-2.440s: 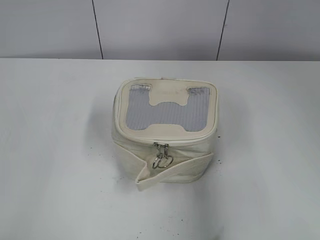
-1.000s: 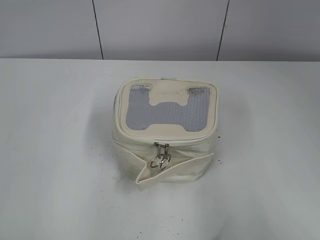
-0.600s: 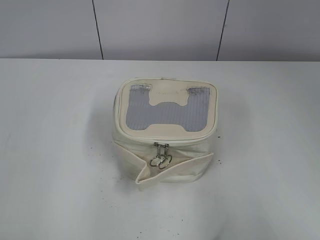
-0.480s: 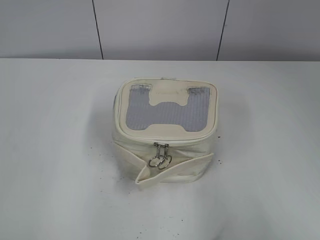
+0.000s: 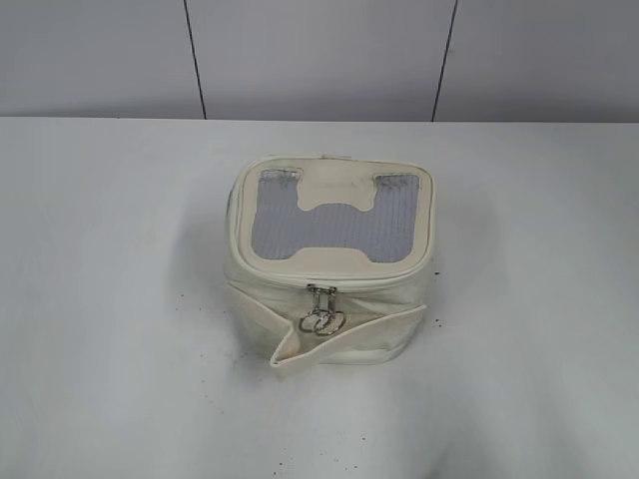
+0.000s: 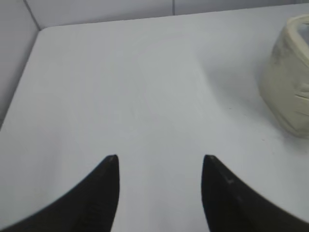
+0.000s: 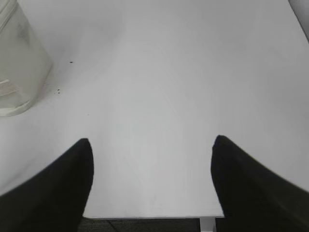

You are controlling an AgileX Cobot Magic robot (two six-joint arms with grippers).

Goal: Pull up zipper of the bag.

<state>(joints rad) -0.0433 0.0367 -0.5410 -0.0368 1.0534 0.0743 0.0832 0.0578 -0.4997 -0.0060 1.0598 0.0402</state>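
The small cream-white bag (image 5: 329, 261) stands in the middle of the white table, with a cream top and a grey ribbed H-shaped panel in it. The zipper (image 5: 329, 282) runs round the lid rim. Its two silver pulls (image 5: 320, 311) with round rings hang together at the front middle, over the folded strap band (image 5: 344, 339). My left gripper (image 6: 159, 159) is open and empty above bare table, with the bag's side (image 6: 287, 82) at its far right. My right gripper (image 7: 150, 141) is open and empty near the table's front edge, with the bag (image 7: 17, 63) at its upper left. Neither gripper shows in the exterior view.
The white table (image 5: 120, 299) reaches back to a grey panelled wall (image 5: 319, 55). Its front edge (image 7: 145, 218) shows low in the right wrist view, with dark floor below. Small dark specks lie on the table round the bag.
The ring pulls and the strap band have shifted very slightly. The bag stays in the same place and no gripper has come into the exterior view.
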